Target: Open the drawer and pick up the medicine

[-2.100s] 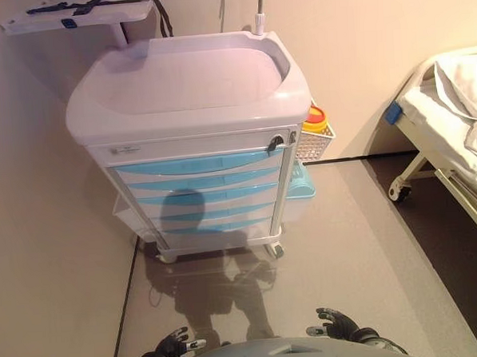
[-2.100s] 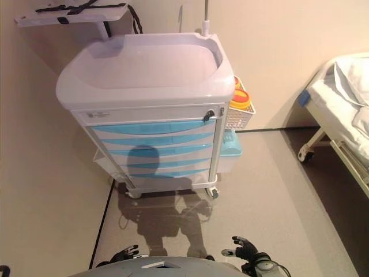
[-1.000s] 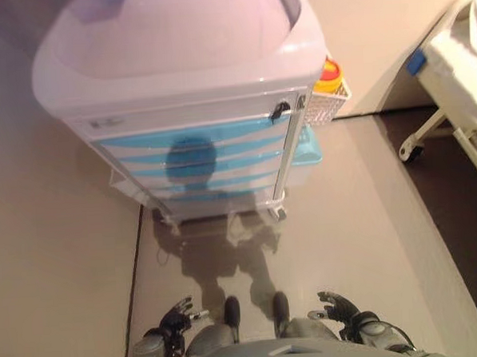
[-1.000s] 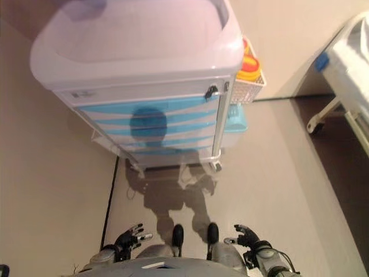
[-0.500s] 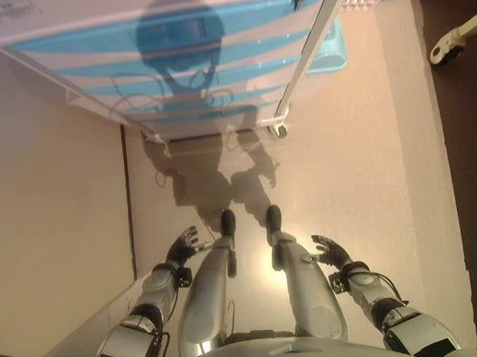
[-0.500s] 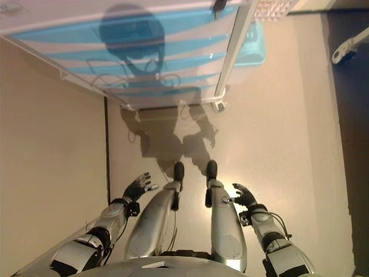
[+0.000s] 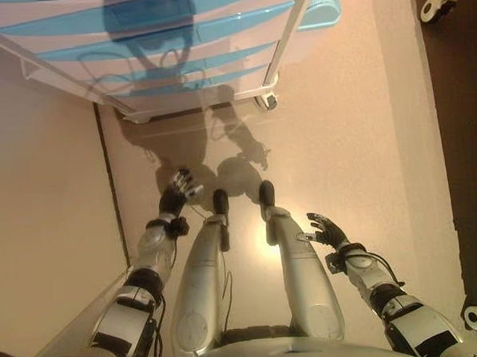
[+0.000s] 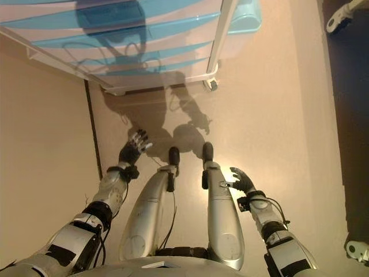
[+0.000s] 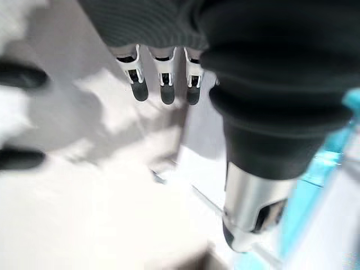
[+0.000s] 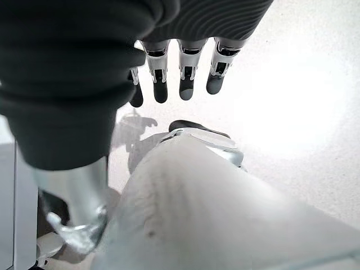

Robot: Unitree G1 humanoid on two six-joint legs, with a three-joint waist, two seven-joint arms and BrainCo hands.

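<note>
The medical cart stands ahead, and only its lower light-blue drawers show, all shut. No medicine is in view. My left hand is open and empty, stretched forward low over the floor, well short of the cart's base. Its straight fingers show in the left wrist view, with a blue edge of the cart beyond. My right hand hangs open and empty at my right side, and its fingers are straight in the right wrist view.
A light-blue bin hangs on the cart's right side, above the cart's caster. A bed's caster sits at the far right on dark flooring. A beige wall runs close along the left.
The camera has tilted further down, so the cart's top and upper drawers left the view. My left arm has reached forward toward the cart. The right hand has moved lower.
</note>
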